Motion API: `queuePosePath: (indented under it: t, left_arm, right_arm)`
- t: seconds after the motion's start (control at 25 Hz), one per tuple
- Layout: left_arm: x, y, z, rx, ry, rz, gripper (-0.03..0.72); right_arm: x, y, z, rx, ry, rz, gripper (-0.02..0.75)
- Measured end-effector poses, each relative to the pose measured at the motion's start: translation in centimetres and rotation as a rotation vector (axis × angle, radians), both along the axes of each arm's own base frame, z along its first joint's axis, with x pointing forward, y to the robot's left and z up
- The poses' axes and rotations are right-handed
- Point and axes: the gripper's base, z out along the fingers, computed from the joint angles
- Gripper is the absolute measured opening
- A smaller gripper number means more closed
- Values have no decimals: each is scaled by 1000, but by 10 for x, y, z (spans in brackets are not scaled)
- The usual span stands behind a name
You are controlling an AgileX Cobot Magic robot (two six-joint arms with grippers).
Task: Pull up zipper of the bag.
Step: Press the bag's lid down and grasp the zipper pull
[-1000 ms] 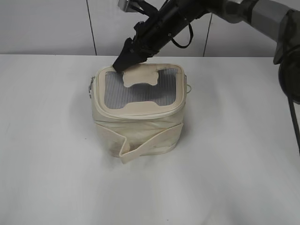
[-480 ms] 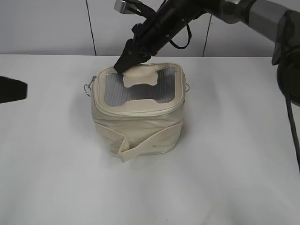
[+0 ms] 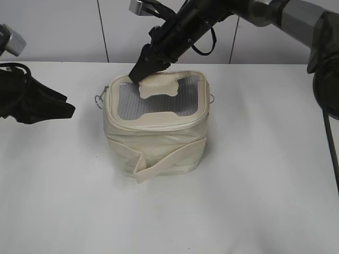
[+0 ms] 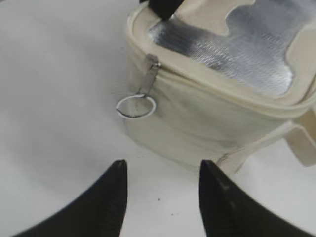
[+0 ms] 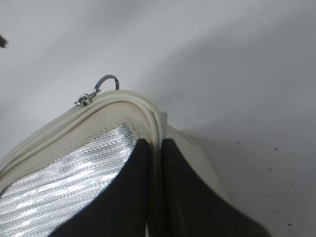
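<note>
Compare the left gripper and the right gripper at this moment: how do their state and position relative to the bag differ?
The left gripper has open jaws with only table between them; the right gripper is pinched shut on the bag's top rim. The left gripper sits off the bag's side, touching nothing, facing a ring pull; the right gripper rests at the rim's far corner. Both have dark, tapered fingers.

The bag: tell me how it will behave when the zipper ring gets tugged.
The bag looks soft, with creased fabric walls, so it would likely buckle or slide rather than resist. The right gripper, pinching its rim, probably steadies it. The ring pull hangs loose, so it may swing away from the open left gripper.
</note>
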Motion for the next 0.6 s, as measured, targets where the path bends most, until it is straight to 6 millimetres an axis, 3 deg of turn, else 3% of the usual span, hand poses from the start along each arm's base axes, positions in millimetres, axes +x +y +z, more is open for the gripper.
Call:
queuePosePath:
  t: [0.2, 0.6]
  left_arm:
    - [25, -6, -17, 85, -80, -62, 438]
    - [41, -38, -26, 267, -266, -146, 448]
  right_arm:
    - [0, 0, 0, 0, 1, -1, 44]
    - [0, 0, 0, 1, 1, -1, 43]
